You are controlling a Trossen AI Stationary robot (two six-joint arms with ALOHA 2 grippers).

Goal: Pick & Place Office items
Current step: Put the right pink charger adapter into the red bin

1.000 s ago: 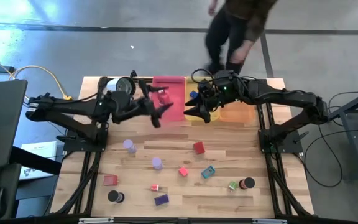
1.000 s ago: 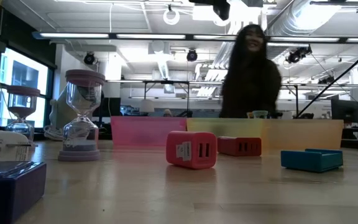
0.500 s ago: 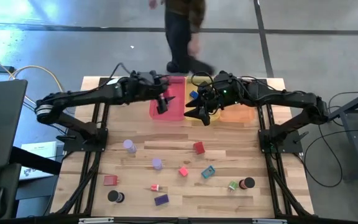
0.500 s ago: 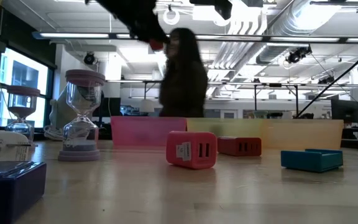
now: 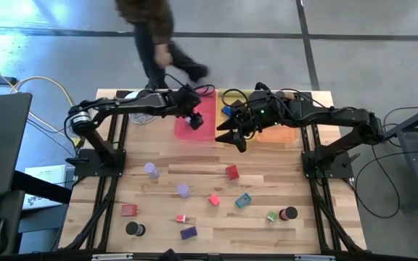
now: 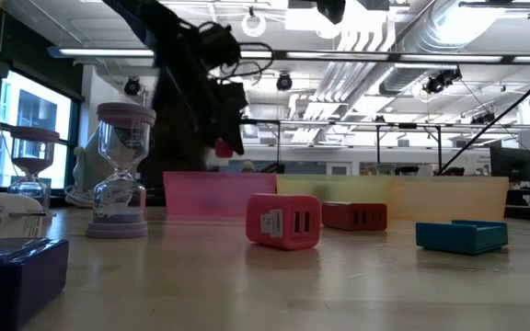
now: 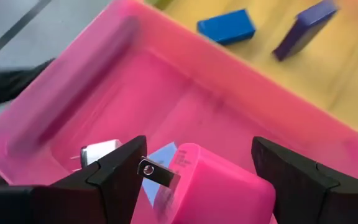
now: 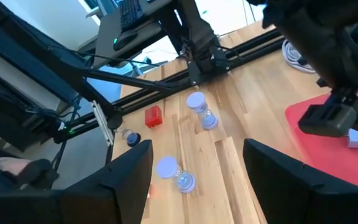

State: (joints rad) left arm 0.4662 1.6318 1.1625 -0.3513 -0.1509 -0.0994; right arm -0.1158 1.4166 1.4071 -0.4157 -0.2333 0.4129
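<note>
Over the pink tray: left gripper (image 5: 194,120) hangs above the pink tray (image 5: 207,129) at the far edge of the desk (image 5: 267,232), clamped on a pink charger block (image 7: 219,190) whose metal prongs show between its fingers (image 7: 120,174).
Inside the pink tray: a small white piece (image 7: 99,151) lies on the floor of the tray, below the held block.
Yellow tray: beside the pink one, holding a blue block (image 7: 226,27) and a purple block (image 7: 305,27).
Right gripper: right gripper (image 5: 227,135) sits at the near edge of the yellow tray (image 5: 231,98), fingers (image 8: 126,180) spread apart with nothing between them.
Loose office items: a red block (image 5: 231,172), a pink block (image 5: 213,199), a teal block (image 5: 243,201), two lavender hourglasses (image 5: 151,170), a purple block (image 5: 188,233) and black discs (image 5: 133,229) lie scattered on the near half of the desk.
Change since earlier: a second ago the left arm was already stretched out, its gripper high up at the pink tray; it has since turned its fingers downward and come down over the tray. The right arm has barely moved.
Person: a person (image 5: 154,36) behind the desk has walked from the right side toward the left.
</note>
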